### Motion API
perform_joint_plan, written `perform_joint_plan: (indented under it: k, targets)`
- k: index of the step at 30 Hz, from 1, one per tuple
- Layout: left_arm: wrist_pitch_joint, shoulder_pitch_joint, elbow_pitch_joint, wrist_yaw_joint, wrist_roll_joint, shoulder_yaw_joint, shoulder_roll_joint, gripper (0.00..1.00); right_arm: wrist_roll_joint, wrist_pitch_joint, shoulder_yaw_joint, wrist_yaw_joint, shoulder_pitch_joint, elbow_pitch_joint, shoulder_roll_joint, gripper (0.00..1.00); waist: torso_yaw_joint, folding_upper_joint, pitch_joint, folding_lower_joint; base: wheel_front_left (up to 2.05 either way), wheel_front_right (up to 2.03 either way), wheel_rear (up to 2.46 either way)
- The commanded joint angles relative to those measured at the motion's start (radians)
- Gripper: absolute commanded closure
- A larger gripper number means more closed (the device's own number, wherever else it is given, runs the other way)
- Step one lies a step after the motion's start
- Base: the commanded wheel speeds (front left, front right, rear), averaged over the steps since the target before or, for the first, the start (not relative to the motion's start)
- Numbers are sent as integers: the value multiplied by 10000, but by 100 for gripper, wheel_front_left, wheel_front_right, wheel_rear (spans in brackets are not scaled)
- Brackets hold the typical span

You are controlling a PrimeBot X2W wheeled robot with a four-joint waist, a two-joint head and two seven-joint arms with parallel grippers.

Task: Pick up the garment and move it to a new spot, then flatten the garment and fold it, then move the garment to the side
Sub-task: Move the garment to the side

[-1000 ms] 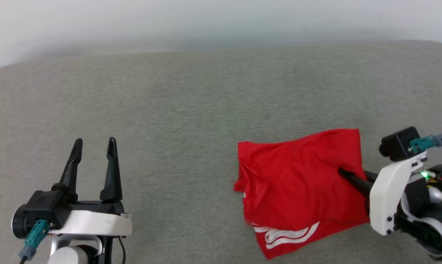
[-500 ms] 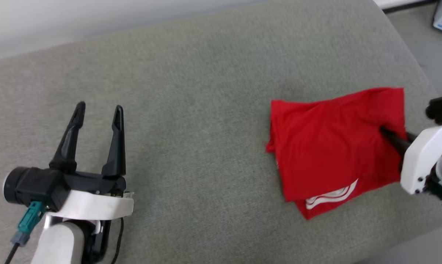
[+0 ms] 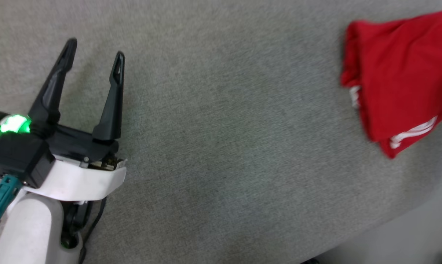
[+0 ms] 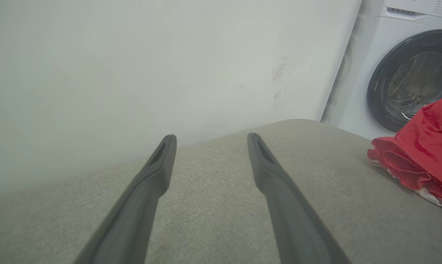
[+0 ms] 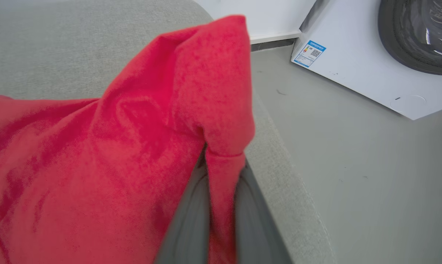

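The garment [image 3: 400, 73], a bright red shirt bunched into a loose fold with white stripes at its lower corner, is at the upper right of the head view. In the right wrist view my right gripper [image 5: 222, 165] is shut on a raised edge of the garment [image 5: 132, 146], and the cloth is pinched between both fingers. My left gripper [image 3: 95, 48] stands open and holds nothing at the far left, well apart from the shirt. Past its spread fingers [image 4: 158, 172] in the left wrist view, the garment [image 4: 422, 157] sits off to the right.
Everything rests on a grey upholstered surface [image 3: 221, 146] whose front right edge drops to a pale floor [image 3: 419, 234]. A white washing machine [image 4: 411, 73] stands beyond the garment, also in the right wrist view as the washing machine [image 5: 353, 55]. A white wall [image 4: 132, 73] runs behind.
The head camera has turned and dipped, shifting the whole picture. The garment now sits at the picture's upper right, and the right gripper has passed out of the picture. The left gripper stays open.
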Motion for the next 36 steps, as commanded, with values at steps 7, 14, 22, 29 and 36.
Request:
perform_joint_plan:
  k: [7,14,22,29,36]
  targets:
    - [412,-680,-566,-184,114,-295,328,0,-1906,-1253,-1634,-7,-1300,1386,479,100,421,0,1277,-1,0,0,0]
    - [393,-741,-532,-189,17,-531,218,0,-3027,-2688,-2634,-7,-1870,2543,893,0,626,0,1224,-1,0,0,0]
    - [-125,-196,64,55,-122,-580,-47,0,-4037,-4097,-3057,-7,-1573,2893,772,0,829,0,90,-1,0,0,0]
    - [-550,430,576,378,-280,-558,-384,0,-3568,-4496,-2192,-7,-482,2203,994,0,1072,0,-1164,-1,0,0,0]
    - [-808,1382,1062,790,-442,-484,-681,0,-3168,-4375,-1566,-7,1761,228,1752,0,1575,0,-2607,-1,0,0,0]
